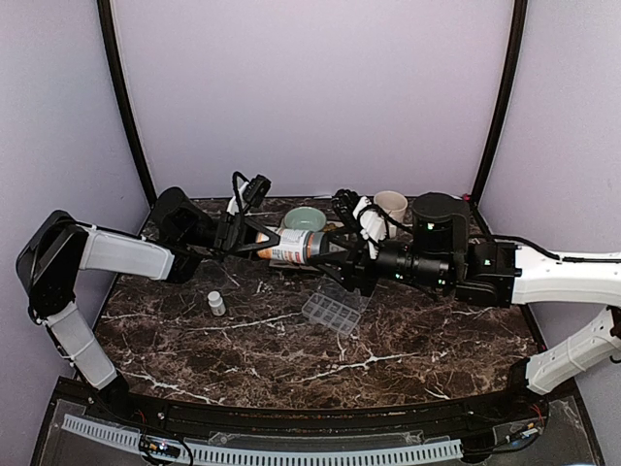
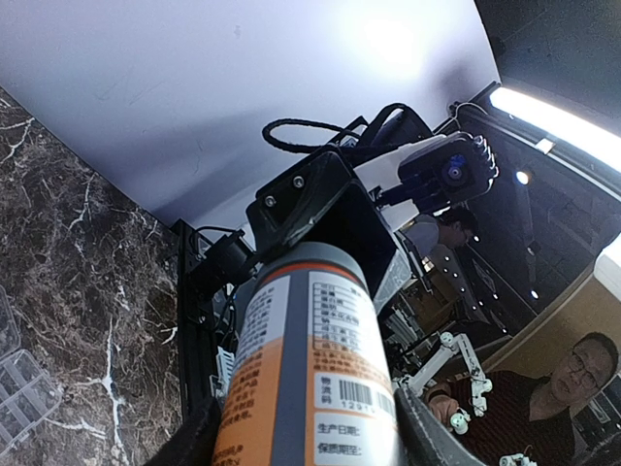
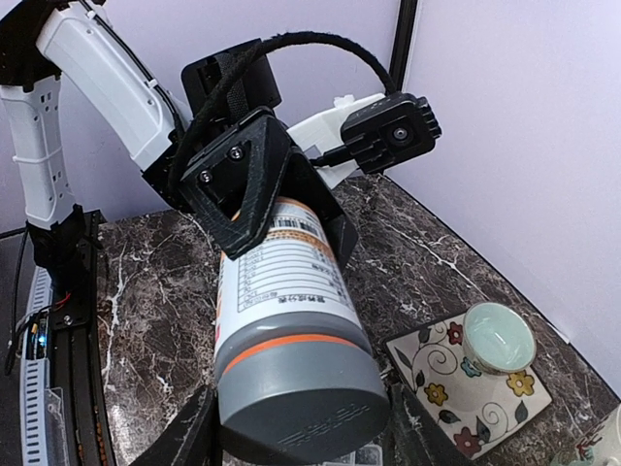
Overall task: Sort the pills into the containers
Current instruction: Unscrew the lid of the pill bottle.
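The orange grey-capped bottle [image 1: 294, 246] is held on its side above the table, between both arms. My left gripper [image 1: 254, 241] is shut on the bottle's labelled body [image 2: 310, 369]. My right gripper [image 1: 335, 254] is shut on its grey cap [image 3: 301, 398], with a finger on each side. The cap is on the bottle. The clear pill box [image 1: 332, 313] lies on the marble just below and in front of the bottle, with its lid open. It also shows at the left edge of the left wrist view [image 2: 19, 388]. No pills are visible.
A tiny white bottle [image 1: 216, 304] stands on the table to the left. A pale green cup [image 1: 304, 218] on a floral saucer [image 3: 437, 388] and a white cup [image 1: 391, 205] stand at the back.
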Robot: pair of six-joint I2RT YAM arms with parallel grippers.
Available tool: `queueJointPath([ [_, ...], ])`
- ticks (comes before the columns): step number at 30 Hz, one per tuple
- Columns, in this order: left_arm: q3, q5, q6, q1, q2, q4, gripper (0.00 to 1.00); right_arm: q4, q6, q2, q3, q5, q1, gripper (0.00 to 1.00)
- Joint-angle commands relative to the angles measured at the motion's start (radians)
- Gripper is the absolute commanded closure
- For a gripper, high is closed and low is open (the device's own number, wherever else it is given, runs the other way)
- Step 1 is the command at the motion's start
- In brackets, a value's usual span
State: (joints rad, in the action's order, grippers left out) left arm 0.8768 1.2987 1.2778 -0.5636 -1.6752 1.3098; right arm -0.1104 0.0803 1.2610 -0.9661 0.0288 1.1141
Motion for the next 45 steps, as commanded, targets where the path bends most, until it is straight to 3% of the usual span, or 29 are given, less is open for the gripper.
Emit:
queueJointPath([
  [1, 0.019, 0.015, 0.024, 0.005, 0.032, 0.155, 0.77, 0.122, 0.024, 0.01, 0.014, 0.058, -0.005, 0.55],
  [5, 0.011, 0.007, -0.014, 0.004, 0.041, 0.121, 0.77, 0.111, -0.009, -0.007, 0.01, 0.039, -0.006, 0.34],
  [9, 0.008, 0.001, -0.061, 0.005, 0.051, 0.079, 0.78, 0.104, -0.029, -0.03, 0.01, 0.028, -0.008, 0.25],
  [18, 0.0, -0.02, -0.141, 0.005, 0.067, 0.012, 0.78, 0.105, -0.133, -0.069, 0.011, 0.017, -0.014, 0.2],
  [25, 0.001, -0.097, -0.414, 0.005, 0.134, -0.261, 0.78, 0.077, -0.485, -0.099, 0.008, -0.066, -0.09, 0.2],
  [33, 0.01, -0.116, -0.513, 0.005, 0.152, -0.338, 0.8, -0.021, -0.839, -0.086, 0.023, -0.265, -0.215, 0.21],
  [45, 0.033, -0.12, -0.618, 0.005, 0.17, -0.461, 0.86, -0.095, -0.996, 0.007, -0.038, -0.406, -0.239, 0.21],
])
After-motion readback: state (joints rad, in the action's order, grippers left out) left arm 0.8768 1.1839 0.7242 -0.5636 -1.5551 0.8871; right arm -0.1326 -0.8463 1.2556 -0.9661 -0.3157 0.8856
